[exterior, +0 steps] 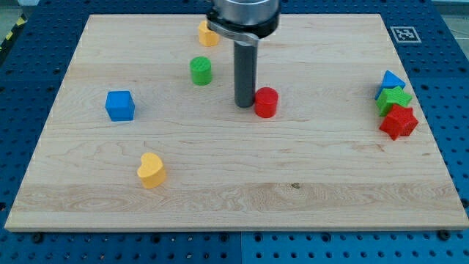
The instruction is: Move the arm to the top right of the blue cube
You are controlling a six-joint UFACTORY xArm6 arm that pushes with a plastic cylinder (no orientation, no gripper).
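Observation:
The blue cube (119, 105) sits at the view's left on the wooden board (234, 176). My tip (244, 105) is near the board's middle, far to the right of the blue cube and at about its height in the view. The tip touches or nearly touches the left side of a red cylinder (266, 102). A green cylinder (201, 70) stands up and to the left of the tip, between it and the cube.
A yellow heart block (151, 170) lies below and right of the blue cube. A yellow block (207, 34) sits at the top, partly hidden by the arm. At the right edge a blue triangle (392, 80), a green star (394, 98) and a red star (398, 122) cluster together.

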